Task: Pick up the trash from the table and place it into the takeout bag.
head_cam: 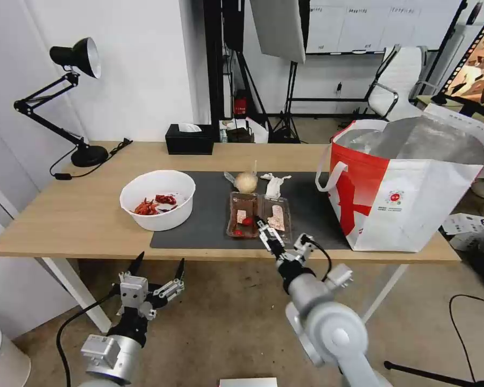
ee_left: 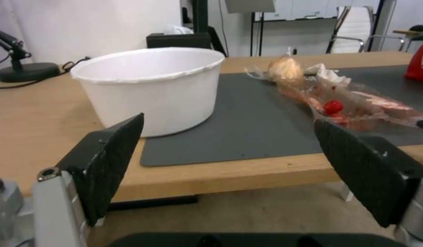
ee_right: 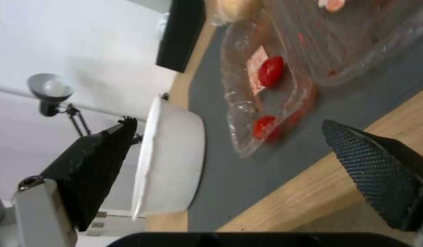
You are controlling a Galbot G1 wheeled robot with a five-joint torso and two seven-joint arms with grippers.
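Note:
On the table's (head_cam: 64, 215) dark mat lie the trash items. A clear hinged tray (head_cam: 259, 215) with red-sauce scraps is nearest me, with a beige wrapped ball (head_cam: 246, 181) and crumpled tissue (head_cam: 274, 184) behind it. A white bowl (head_cam: 156, 199) of red chillies stands to the left. The takeout bag (head_cam: 408, 188) stands open at the right end. My right gripper (head_cam: 282, 232) is open at the table's front edge, just short of the tray (ee_right: 275, 85). My left gripper (head_cam: 158, 266) is held open in front of the table edge, above the table's height, facing the bowl (ee_left: 152, 85).
A black desk lamp (head_cam: 75, 97) stands at the back left and a black tissue box (head_cam: 189, 140) at the back centre. The bag's loop handle (head_cam: 328, 177) hangs toward the mat. Behind the table are stands and a white chair (head_cam: 398, 80).

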